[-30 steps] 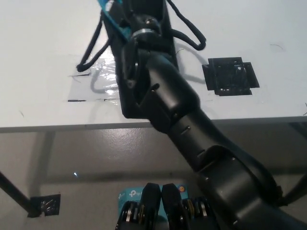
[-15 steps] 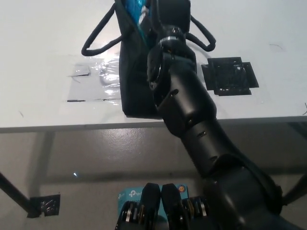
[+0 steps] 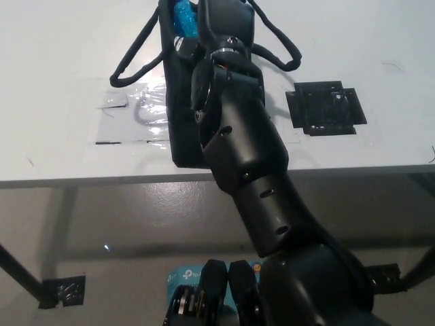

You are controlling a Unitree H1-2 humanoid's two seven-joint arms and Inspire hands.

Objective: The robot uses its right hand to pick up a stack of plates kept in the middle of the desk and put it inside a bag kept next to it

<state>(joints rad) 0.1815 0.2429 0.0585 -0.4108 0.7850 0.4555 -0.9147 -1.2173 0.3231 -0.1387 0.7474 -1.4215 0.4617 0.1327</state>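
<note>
Our right hand [image 3: 228, 17] reaches into the mouth of the black bag [image 3: 182, 115] on the white desk [image 3: 54, 81]; we cannot tell how its fingers are set. Blue plates [image 3: 185, 19] show inside the bag's opening, just beside the hand. Our arm slants up over the bag.

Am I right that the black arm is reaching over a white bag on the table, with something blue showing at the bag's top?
Not quite: the bag is black, not white, as the head view shows. The rest holds: the black arm reaches over it on the white table, and something blue shows at the bag's top.
</note>
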